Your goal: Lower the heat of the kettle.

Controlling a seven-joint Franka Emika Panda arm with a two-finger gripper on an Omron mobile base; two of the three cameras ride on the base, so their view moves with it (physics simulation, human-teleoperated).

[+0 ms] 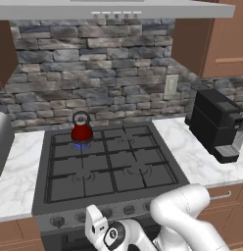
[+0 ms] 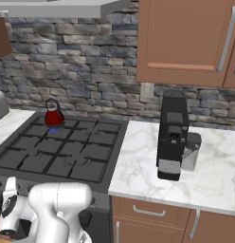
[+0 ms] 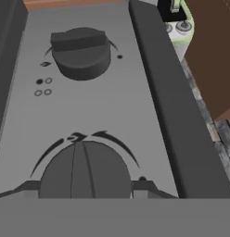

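The small red kettle [image 1: 82,130] [image 2: 53,115] stands upright on the stove's back left burner, with a blue flame [image 1: 82,145] under it. My gripper [image 1: 92,216] [image 2: 7,201] is low at the stove's front panel, left of centre. The hand view shows my gripper [image 3: 84,189] shut on a round dark stove knob [image 3: 84,169], one fingertip [image 3: 25,190] pressing on each side of it. The kettle is far from the hand, across the cooktop.
A second knob [image 3: 80,53] sits further along the grey panel. More knobs [image 1: 128,210] line the stove front. A black coffee machine [image 1: 219,122] [image 2: 172,135] stands on the marble counter to the right. A grey appliance [image 1: 2,142] is at the left edge.
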